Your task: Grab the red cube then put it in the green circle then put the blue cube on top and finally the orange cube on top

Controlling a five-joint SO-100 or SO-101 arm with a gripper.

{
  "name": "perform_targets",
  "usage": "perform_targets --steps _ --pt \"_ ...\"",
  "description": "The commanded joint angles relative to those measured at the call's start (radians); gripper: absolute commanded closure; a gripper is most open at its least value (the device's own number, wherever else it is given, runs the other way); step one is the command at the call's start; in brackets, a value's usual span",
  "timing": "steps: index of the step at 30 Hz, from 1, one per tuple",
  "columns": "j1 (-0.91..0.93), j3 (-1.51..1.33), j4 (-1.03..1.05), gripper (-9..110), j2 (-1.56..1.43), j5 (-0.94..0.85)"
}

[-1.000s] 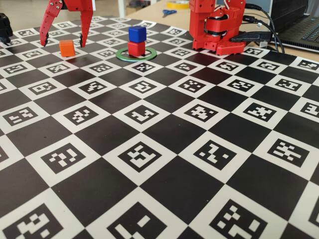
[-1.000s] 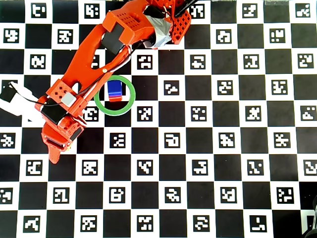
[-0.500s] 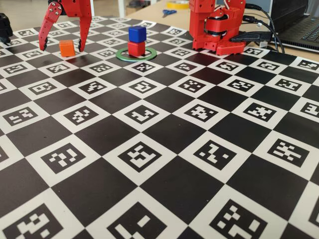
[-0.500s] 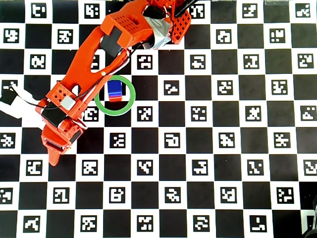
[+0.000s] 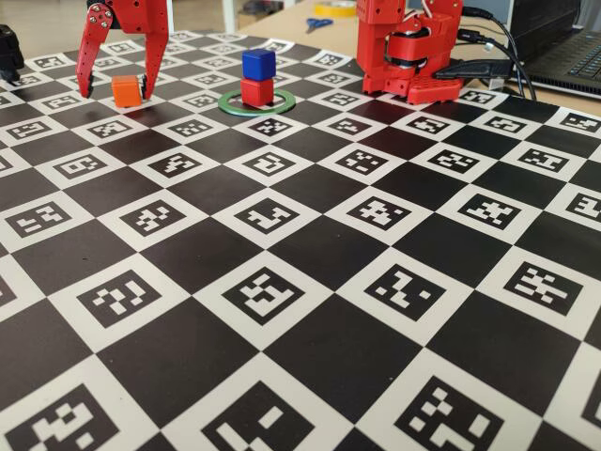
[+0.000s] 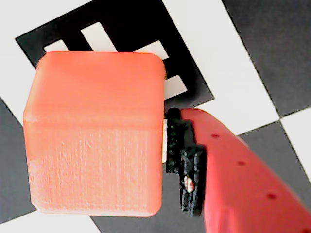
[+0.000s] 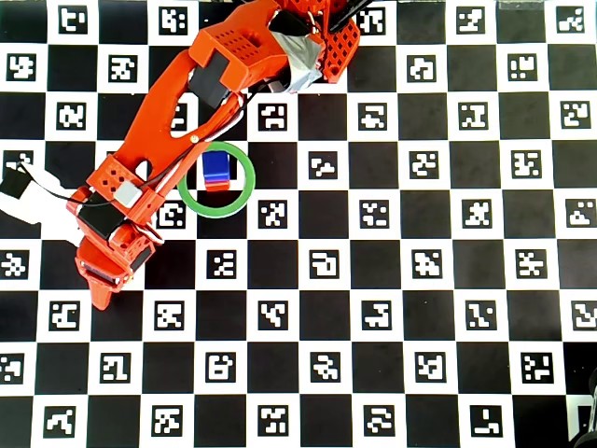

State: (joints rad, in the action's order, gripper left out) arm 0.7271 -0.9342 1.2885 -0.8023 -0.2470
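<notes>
Worktop point(image 5: 310, 310) surface is a black-and-white checkerboard of coded markers and fills most of the fixed view. The red arm base point(image 5: 408, 47) stands at the upper right of that view. In the overhead view the arm point(image 7: 177, 103) reaches diagonally from the top centre down to the left edge, which places the wrist over the last loose cube.

The pincer point(image 5: 117, 89) sits at the upper left of the fixed view, released, with one finger on each side of the orange cube point(image 5: 125, 90). The fingers appear lowered close to the surface and apart from the cube's sides. In the wrist view one finger pad point(image 6: 182, 160) lies just beside the cube's right face with a thin gap showing; the other finger is out of frame. This straddle suits a squeeze on opposite faces.

The green circle point(image 5: 284, 101) lies flat to the right of the pincer. The red cube point(image 5: 256, 91) rests inside it, and the blue cube point(image 5: 258, 64) sits on top, roughly aligned. Two of three placements therefore look complete. Judged next step: clench on the orange cube, lift, and carry it rightward to the stack.
</notes>
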Motion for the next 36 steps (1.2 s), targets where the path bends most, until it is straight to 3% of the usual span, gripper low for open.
perform_targets --steps 1,18,36 --pt "0.005 0.052 -0.011 76 -0.035 -0.002" --pt "0.005 0.021 -0.021 90 -0.051 -0.018" --pt "0.003 -0.058 0.041 93 -0.229 -0.029"
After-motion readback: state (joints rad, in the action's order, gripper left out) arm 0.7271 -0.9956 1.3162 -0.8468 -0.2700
